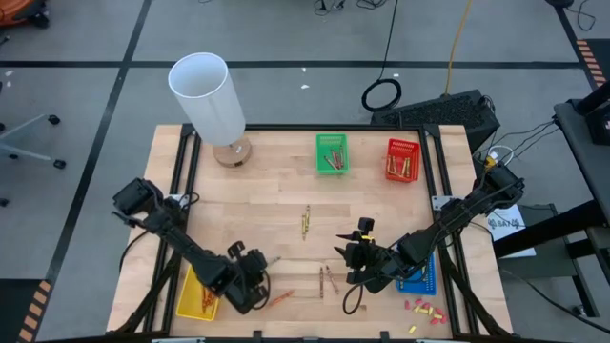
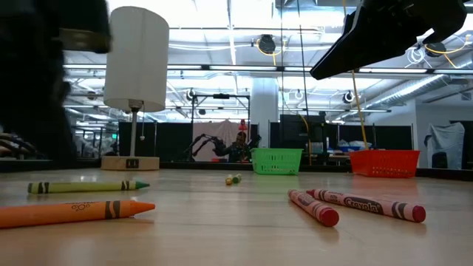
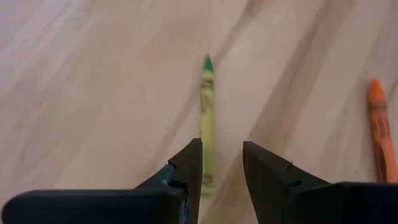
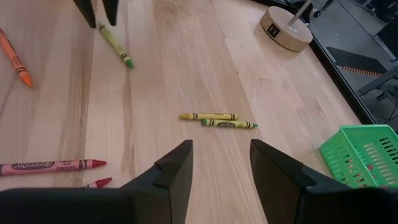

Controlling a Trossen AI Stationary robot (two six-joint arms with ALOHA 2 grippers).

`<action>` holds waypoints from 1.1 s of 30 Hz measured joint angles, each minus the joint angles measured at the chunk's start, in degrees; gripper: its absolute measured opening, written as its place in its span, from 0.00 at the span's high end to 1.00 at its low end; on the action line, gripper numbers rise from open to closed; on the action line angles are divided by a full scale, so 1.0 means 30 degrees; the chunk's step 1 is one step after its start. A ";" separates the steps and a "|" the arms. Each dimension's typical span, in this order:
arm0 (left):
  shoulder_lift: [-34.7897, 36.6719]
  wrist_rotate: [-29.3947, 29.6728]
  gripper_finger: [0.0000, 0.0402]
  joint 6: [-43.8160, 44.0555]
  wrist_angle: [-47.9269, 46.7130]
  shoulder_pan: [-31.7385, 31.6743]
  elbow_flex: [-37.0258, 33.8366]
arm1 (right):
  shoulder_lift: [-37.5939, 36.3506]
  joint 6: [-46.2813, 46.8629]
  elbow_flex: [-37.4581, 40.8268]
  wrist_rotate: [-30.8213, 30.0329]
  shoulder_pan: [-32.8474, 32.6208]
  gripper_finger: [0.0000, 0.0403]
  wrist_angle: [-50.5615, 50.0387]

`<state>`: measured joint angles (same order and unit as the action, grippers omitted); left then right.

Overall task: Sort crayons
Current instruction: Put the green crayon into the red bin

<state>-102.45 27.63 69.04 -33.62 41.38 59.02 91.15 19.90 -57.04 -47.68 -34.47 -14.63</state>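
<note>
Sorting is well along from my console: the green basket [image 1: 332, 153], red basket [image 1: 403, 159] and yellow basket [image 1: 197, 292] hold crayons, while six crayons [image 4: 209, 116] lie loose on the table [image 1: 276, 191]. My left gripper [image 3: 222, 163] hovers, jaws parted, over a green crayon [image 3: 206, 118]; my right gripper [image 4: 220, 163] waits open at mid-table.

Two robot arms, each with one gripper: left gripper [image 3: 222, 163], right gripper [image 4: 221, 163]. Four small baskets: green basket [image 1: 332, 153], red basket [image 1: 403, 159], yellow basket [image 1: 197, 293], blue basket [image 1: 419, 276]. One lamp [image 1: 212, 98]. Loose crayons on the table: one green crayon [image 3: 207, 124], one orange crayon [image 3: 379, 134], two red crayons [image 2: 347, 203], one yellow-and-green pair [image 4: 217, 119].
</note>
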 joint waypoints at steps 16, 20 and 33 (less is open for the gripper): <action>-0.2323 0.2136 0.72 -0.1130 0.0062 0.0664 0.0077 | 0.0000 0.0062 0.0000 0.0000 -0.0003 0.64 0.0000; -0.2350 0.2039 0.77 -0.1123 0.0122 0.0677 0.0066 | 0.0000 0.0066 0.0000 -0.0001 0.0004 0.64 0.0006; -0.2406 0.2708 0.97 -0.2364 -0.0018 0.0499 -0.0324 | 0.0000 0.0066 -0.0003 0.0000 0.0004 0.64 0.0007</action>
<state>-109.67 35.76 61.95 -33.68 42.87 58.05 91.15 20.10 -57.05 -47.68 -34.46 -14.61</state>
